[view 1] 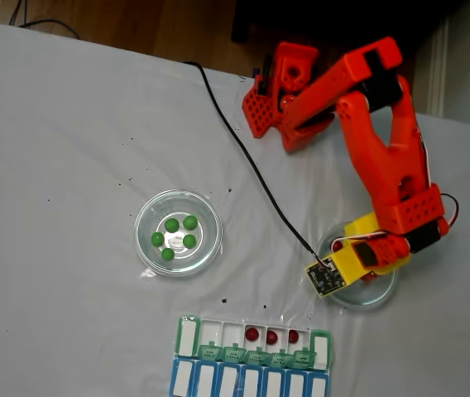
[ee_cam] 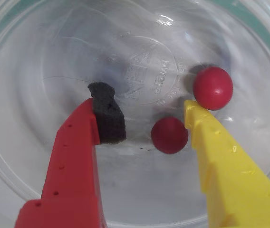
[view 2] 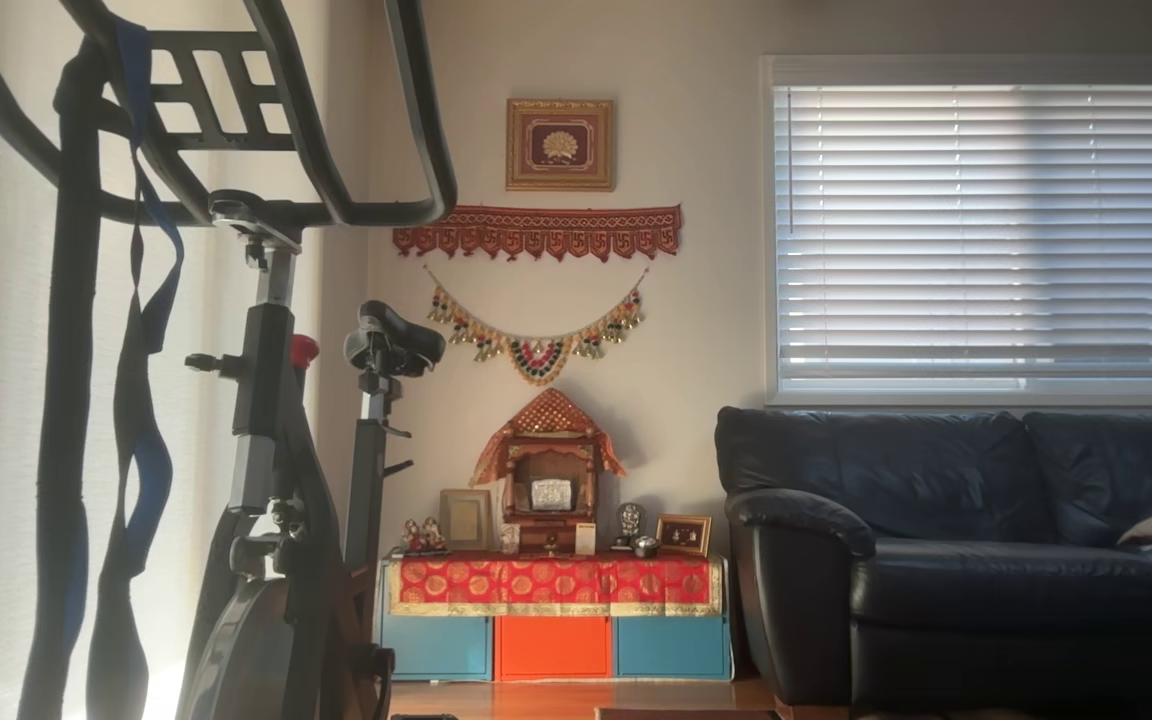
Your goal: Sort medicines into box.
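With my gripper [ee_cam: 142, 114] jaws apart around one red pill [ee_cam: 169, 135] in the dish [view 1: 381, 294] near the table's right edge, I fear closing may squirt it sideways; the box [view 1: 252, 346] waits at the front edge.

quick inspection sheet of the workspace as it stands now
surface: white table cover, a few dark specks near the dishes
job's things: five green pills in the left clear dish; two red pills in the right clear dish; three red pills in open compartments of the green organizer
clutter: blue organizer row adjoining the green one
end effector: open, lowered into the right dish, one red pill between its fingers, not gripped
cables: black cable across the cover to the wrist camera board
surroundings: other view shows a living room with an exercise bike and a sofa
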Available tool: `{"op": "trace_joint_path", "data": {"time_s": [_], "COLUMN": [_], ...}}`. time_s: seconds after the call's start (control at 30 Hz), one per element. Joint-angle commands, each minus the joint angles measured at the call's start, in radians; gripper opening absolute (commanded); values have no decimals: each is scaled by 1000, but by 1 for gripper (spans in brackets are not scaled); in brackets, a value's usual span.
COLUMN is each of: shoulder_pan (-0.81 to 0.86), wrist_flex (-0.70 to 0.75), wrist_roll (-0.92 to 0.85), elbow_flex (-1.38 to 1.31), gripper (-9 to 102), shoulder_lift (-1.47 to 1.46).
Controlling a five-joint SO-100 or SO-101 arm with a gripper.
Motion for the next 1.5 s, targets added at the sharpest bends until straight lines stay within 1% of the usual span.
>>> {"op": "trace_joint_path", "data": {"time_s": [0.0, 0.17, 0.77, 1.47], "shoulder_pan": [-29, -63, -67, -121], "wrist_flex": [69, 103, 91, 164], "wrist_roll": [9, 29, 15, -6], "elbow_flex": [-58, -58, -72, -91], "gripper": [22, 20, 19, 17], "shoulder_lift": [132, 190, -3, -18]}}
